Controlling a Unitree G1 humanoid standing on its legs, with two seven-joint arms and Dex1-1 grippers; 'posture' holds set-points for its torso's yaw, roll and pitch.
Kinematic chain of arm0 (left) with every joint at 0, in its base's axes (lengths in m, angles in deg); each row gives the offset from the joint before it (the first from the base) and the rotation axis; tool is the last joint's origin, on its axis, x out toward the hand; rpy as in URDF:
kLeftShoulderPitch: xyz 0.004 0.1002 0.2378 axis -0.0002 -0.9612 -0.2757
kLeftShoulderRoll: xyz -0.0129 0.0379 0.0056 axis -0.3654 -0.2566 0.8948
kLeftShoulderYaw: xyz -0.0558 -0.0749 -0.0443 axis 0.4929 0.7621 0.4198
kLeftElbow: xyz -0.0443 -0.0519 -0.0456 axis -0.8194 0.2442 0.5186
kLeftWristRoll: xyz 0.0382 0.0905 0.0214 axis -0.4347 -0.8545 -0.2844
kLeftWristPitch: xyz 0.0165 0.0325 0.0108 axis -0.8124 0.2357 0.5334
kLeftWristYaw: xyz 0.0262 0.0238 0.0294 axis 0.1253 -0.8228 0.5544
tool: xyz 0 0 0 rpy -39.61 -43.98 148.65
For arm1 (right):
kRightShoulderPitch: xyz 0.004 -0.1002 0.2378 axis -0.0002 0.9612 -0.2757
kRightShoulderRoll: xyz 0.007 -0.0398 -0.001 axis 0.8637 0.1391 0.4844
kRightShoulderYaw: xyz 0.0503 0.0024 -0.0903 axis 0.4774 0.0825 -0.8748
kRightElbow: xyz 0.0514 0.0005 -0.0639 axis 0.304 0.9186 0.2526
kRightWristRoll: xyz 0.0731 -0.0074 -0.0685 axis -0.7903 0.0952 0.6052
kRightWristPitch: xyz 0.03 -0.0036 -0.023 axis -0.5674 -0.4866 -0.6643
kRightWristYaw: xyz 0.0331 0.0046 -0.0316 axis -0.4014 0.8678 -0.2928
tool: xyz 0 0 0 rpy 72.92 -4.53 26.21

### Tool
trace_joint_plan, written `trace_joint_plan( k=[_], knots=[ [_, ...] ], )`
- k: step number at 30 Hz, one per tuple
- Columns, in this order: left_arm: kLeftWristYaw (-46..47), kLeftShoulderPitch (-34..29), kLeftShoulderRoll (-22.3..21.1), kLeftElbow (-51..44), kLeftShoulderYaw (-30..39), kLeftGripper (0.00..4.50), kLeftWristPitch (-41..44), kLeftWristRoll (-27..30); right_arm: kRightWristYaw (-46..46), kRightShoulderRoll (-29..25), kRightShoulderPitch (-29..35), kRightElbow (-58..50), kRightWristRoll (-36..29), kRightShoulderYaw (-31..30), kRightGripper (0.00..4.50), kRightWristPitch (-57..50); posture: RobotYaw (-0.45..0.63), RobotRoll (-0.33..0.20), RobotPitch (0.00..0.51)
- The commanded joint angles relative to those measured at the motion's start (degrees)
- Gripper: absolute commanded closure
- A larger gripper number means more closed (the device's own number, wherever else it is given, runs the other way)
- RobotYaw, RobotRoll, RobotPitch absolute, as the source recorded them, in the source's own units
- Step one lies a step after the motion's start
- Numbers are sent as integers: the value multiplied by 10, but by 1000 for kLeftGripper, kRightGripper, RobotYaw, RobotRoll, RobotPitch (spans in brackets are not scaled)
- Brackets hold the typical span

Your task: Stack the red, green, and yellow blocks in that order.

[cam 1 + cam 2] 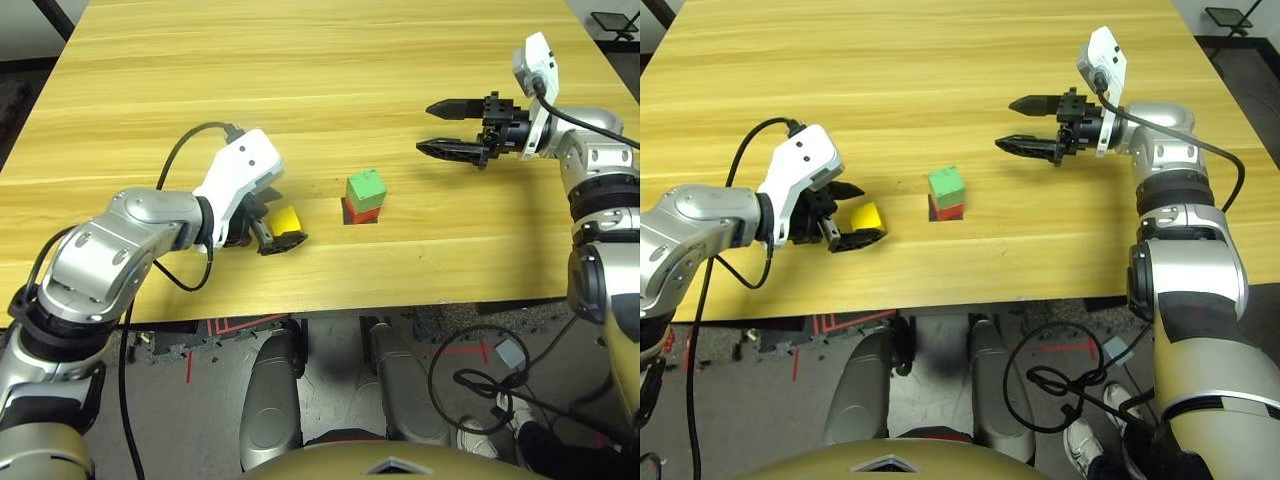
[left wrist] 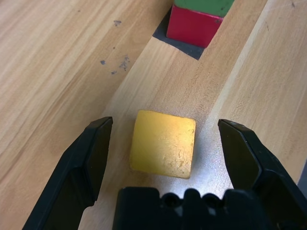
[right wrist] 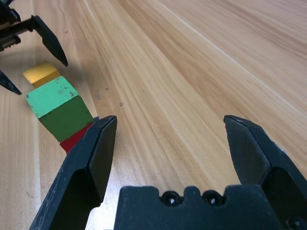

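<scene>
Matt yellow block (image 2: pixel 164 143), slightly pitted, on a smooth, light-grained wooden table (image 1: pixel 300 80); glossy black hand fingers (image 2: pixel 76 167).

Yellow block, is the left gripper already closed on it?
No, in the left wrist view the yellow block sits on the table between the left gripper's open fingers, with a gap on each side.

Bare bench (image 1: pixel 300 80) fills most of the frame's upper half; mid-frame, the yellow block obstructs.

Green block (image 1: pixel 366 189) sits on red block (image 1: pixel 357 212); left claw (image 1: pixel 277 228) straddles yellow block (image 1: pixel 286 219).
</scene>
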Motion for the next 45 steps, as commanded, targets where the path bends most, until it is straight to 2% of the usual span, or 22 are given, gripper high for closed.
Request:
trace_joint_plan(
  k=[1,4,9,10,15,23,27,30,37,45],
  knots=[
    [0,-17,-6,8,-16,20,-21,-12,-4,-5,-3,7,3,7,0,3,215,-43,265],
    [2,-23,-6,12,-19,611,-26,-15,-4,-6,-2,5,3,7,0,1,212,-44,266],
    [-2,-14,-9,7,-16,2462,-19,-14,-3,-8,0,3,3,8,0,0,210,-40,266],
    [-4,-11,-12,6,-14,2524,-17,-13,-2,-8,0,2,2,8,0,-1,210,-39,266],
    [-23,56,-25,18,-9,2517,-6,-5,-1,-7,1,4,2,9,0,0,215,-33,265],
    [-57,220,-19,51,-45,2517,62,23,-1,-4,10,2,2,9,0,1,224,-6,265],
    [-62,283,9,76,-72,2517,89,31,0,-2,17,-1,1,10,0,1,216,4,264],
    [-60,324,50,107,-94,2517,96,31,2,1,31,-11,-4,13,0,-2,196,13,262],
    [-58,361,94,137,-114,2517,101,33,6,-6,58,-37,-9,23,0,-11,163,23,255],
    [-54,355,120,136,-126,2517,101,33,14,-10,74,-58,-14,32,0,-21,137,25,255]
  ],
)
